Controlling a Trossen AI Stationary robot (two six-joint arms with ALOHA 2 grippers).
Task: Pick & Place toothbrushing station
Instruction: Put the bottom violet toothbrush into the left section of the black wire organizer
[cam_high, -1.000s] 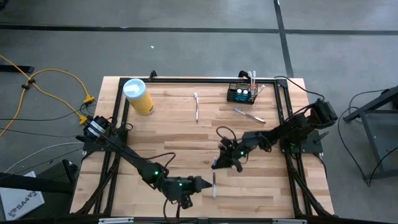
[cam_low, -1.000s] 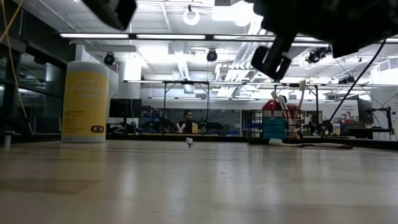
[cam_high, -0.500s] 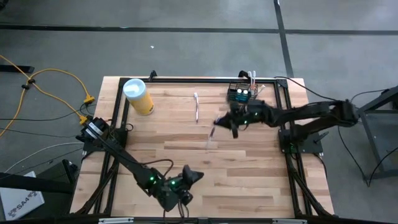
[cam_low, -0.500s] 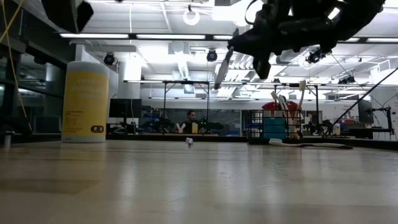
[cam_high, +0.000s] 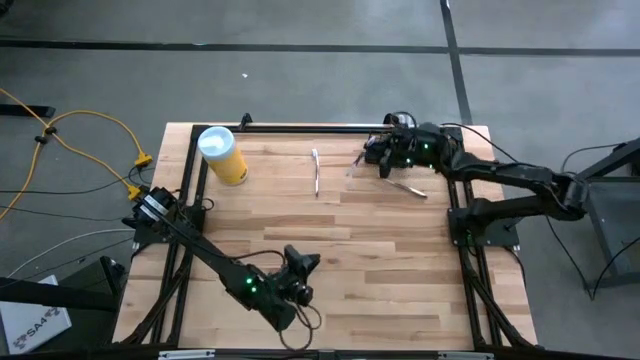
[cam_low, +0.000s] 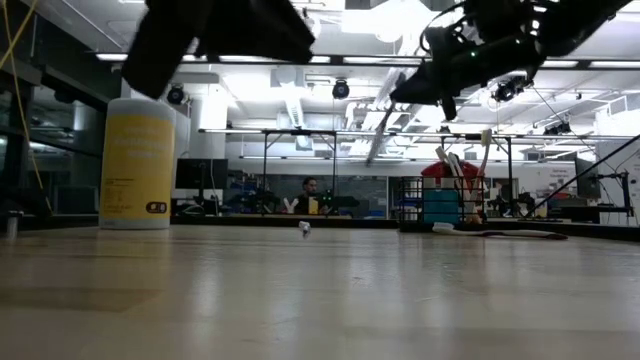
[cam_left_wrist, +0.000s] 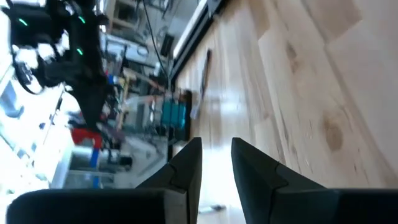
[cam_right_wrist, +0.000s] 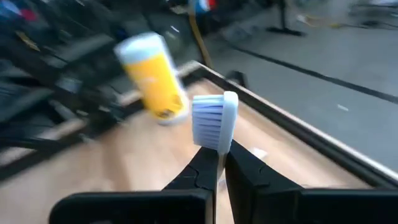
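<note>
Above the counter's (cam_high: 300, 215) far right corner, right jaws (cam_right_wrist: 217, 163) pinch a toothbrush (cam_right_wrist: 214, 120) — left jaws (cam_left_wrist: 216, 163) hover slightly parted, empty.

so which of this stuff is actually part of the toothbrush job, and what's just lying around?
In the job:
- black wire basket, far right corner
- toothbrush, clamped in the right gripper above the basket
- toothbrush on the table
- toothbrush beside the basket

Lying about:
- yellow canister
- left gripper, empty, near the front edge

yellow canister (cam_right_wrist: 152, 78) blurred, toothbrush (cam_right_wrist: 214, 121) handle hidden
</note>
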